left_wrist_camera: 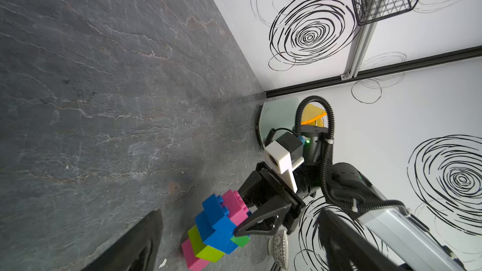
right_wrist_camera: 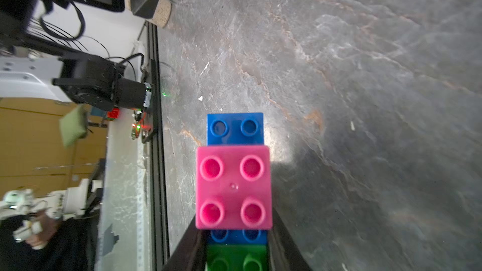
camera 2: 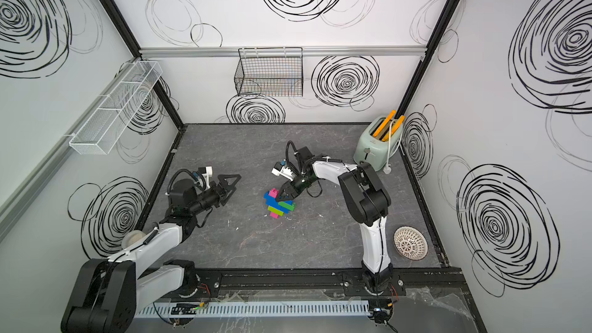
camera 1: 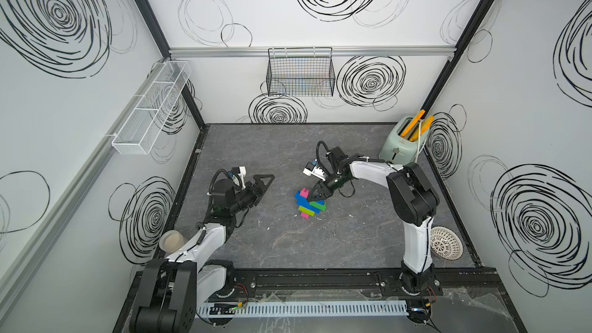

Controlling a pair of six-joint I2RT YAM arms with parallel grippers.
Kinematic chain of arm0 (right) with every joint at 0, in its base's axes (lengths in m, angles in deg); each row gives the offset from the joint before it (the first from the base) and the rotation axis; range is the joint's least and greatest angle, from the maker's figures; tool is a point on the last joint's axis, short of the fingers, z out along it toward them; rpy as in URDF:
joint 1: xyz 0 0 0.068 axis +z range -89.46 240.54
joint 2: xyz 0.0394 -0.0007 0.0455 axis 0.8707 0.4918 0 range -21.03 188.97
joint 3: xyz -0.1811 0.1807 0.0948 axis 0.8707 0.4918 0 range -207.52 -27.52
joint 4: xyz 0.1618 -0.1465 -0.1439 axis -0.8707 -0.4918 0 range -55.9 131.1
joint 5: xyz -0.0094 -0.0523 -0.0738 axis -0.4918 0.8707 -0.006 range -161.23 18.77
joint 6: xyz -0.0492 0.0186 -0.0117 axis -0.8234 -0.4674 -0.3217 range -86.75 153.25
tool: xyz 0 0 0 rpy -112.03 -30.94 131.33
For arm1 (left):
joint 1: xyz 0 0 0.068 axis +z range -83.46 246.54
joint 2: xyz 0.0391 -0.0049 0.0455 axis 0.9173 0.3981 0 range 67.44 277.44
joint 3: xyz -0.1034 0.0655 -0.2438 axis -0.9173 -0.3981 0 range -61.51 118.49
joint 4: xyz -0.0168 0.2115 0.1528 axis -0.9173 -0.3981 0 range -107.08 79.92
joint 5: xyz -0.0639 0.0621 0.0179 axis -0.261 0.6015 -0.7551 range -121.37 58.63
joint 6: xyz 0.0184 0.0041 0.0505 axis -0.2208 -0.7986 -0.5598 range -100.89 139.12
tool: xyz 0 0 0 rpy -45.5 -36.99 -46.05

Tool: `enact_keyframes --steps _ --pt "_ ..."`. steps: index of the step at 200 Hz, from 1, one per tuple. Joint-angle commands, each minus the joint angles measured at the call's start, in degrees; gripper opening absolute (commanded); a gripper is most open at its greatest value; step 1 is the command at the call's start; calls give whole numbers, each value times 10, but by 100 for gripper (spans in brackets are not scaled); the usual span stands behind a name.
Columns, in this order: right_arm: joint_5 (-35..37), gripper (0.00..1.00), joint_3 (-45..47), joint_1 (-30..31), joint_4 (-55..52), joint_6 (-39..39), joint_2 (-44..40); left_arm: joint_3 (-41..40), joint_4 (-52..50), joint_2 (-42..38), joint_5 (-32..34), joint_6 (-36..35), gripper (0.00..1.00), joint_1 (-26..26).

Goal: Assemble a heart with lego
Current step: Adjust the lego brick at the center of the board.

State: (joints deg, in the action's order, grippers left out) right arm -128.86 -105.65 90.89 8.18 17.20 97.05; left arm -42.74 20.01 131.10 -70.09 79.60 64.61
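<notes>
Right fingers (left_wrist_camera: 258, 224) clamped on heart (camera 1: 309, 203); left fingers (left_wrist_camera: 146, 230) spread wide, empty, well apart.

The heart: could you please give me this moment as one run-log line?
right gripper: shut on heart | left gripper: open, apart from heart | heart: in one piece

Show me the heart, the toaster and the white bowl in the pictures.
heart (camera 1: 301, 200): in a top view, on its blue row.
toaster (camera 1: 395, 147): in a top view, on its pale green side.
white bowl (camera 1: 446, 242): in a top view, on its patterned middle.
</notes>
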Motion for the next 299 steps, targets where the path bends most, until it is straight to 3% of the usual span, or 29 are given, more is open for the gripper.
enact_keyframes --steps 1,47,120,162,194,214,234,251,255,280,299 --pt "-96 36 -10 -12 -2 1 25 7 10 0 -15 -14 97 8" --pt "-145 40 -13 -22 44 37 63 13 -8 -3 -22 -24 97 17" --pt "-149 53 -27 -32 61 48 90 22 -41 -14 -15 -36 97 21" --pt "-90 60 -24 -35 97 79 88 57 -105 -7 3 -70 97 23" --pt "-2 66 -11 -33 137 108 81 102 -191 1 40 -116 97 34" --pt "99 69 11 -28 172 119 53 141 -261 13 98 -153 97 45" --pt "153 76 39 -29 203 119 12 181 -330 38 208 -192 97 56" --pt "192 90 54 -28 206 114 -20 200 -357 64 321 -224 97 60" --pt "199 100 59 -29 207 114 -28 202 -358 68 341 -229 97 61" --pt "223 99 80 -38 214 125 -73 190 -334 62 493 -263 97 48" --pt "263 99 89 -38 202 131 -101 137 -251 20 621 -317 97 21"
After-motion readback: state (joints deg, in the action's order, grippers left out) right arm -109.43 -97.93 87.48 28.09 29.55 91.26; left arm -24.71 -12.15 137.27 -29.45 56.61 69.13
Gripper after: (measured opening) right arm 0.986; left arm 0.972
